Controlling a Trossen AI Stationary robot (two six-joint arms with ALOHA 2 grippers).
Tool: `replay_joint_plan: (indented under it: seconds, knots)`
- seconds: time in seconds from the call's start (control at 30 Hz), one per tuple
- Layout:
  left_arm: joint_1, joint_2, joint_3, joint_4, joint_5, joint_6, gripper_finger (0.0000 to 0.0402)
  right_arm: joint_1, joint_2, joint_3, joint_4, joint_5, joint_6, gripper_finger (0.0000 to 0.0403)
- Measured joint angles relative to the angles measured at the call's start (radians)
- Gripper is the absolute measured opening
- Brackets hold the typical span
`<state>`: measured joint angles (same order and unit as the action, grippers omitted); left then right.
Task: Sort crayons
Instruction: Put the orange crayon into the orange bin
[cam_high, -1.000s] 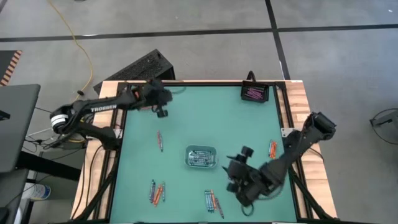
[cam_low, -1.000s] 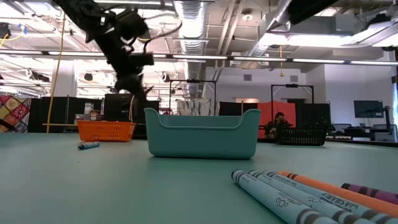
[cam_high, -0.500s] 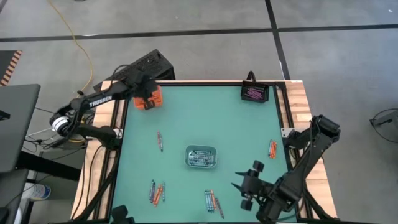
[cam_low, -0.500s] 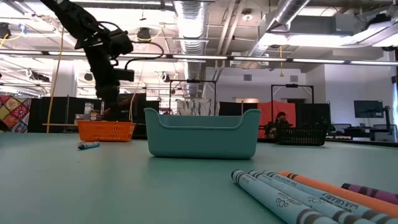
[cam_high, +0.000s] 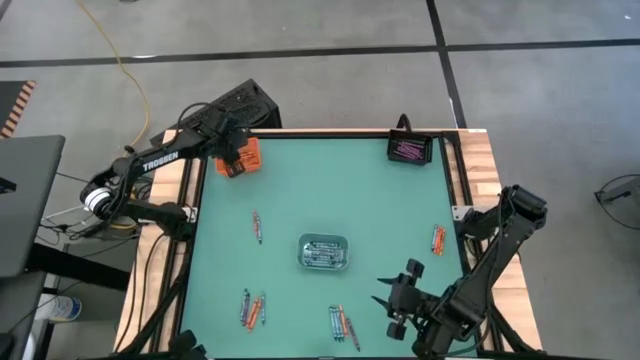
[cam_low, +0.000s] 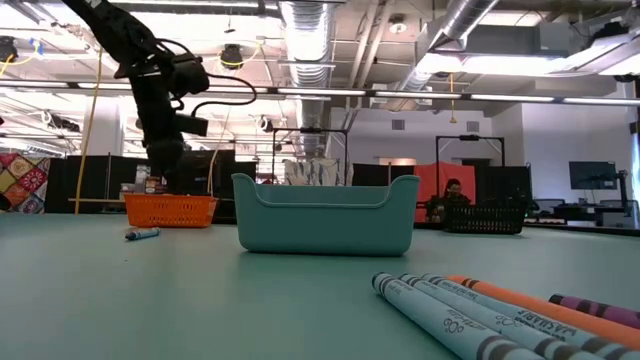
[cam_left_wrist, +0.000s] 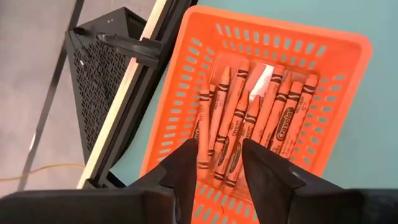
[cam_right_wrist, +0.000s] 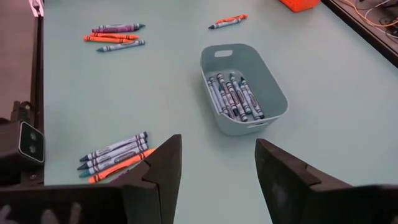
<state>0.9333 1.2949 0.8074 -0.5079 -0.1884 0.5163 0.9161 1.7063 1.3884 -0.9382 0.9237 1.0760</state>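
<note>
From above, I have the left gripper (cam_high: 232, 152) over the orange basket (cam_high: 245, 160) at the table's far left corner, so I judge this the drop-off step for an orange crayon. The right gripper (cam_high: 398, 303) waits high over the near right part of the green table (cam_high: 380, 200). Loose crayons (cam_high: 342, 322) lie near the front edge, with more at the left front, mid-left and right edge; a grey tray (cam_high: 323, 252) sits in the middle and a black tray (cam_high: 408, 149) at the far right corner.

At table height, the left arm (cam_low: 160, 100) hangs over the basket; a workshop with ceiling ducts lies behind.

Through the left wrist, my fingers (cam_left_wrist: 186, 168) stand apart with nothing between them, above the orange crayons (cam_left_wrist: 249, 118) lying in the basket.

Through the right wrist, the jaws stand wide and empty, facing blue crayons (cam_right_wrist: 233, 96) in the grey tray. Next, I'd say, comes picking another loose crayon, which calls for lining up along one stick.
</note>
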Motion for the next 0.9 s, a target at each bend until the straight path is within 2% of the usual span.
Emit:
replay_joint_plan:
  seconds: [0.27,0.4,0.57,0.67,0.77,0.9]
  knots:
    - [-0.071,-0.011,0.0,-0.083,0.0,-0.143,0.0127,0.0,0.0,0.0,0.0,0.0,-0.007,0.0192]
    - [-0.182,-0.033,0.0,-0.23,0.024,-0.299,0.0127,0.0,0.0,0.0,-0.001,0.0,-0.01,0.0188]
    - [-0.373,-0.047,-0.005,-0.376,0.084,-0.555,0.0128,0.0,0.0,0.0,-0.004,0.0,-0.017,0.0183]
    - [-0.498,-0.047,-0.045,-0.342,0.088,-0.74,0.0128,0.0,0.0,0.0,-0.004,0.0,-0.032,0.018]
    - [-0.595,-0.047,-0.099,-0.199,0.095,-0.882,0.0128,0.0,0.001,0.0,-0.004,0.01,-0.04,0.0178]
    - [-0.653,-0.045,-0.145,-0.095,0.089,-1.04,0.0128,-0.001,0.001,-0.001,-0.004,0.018,-0.041,0.0177]
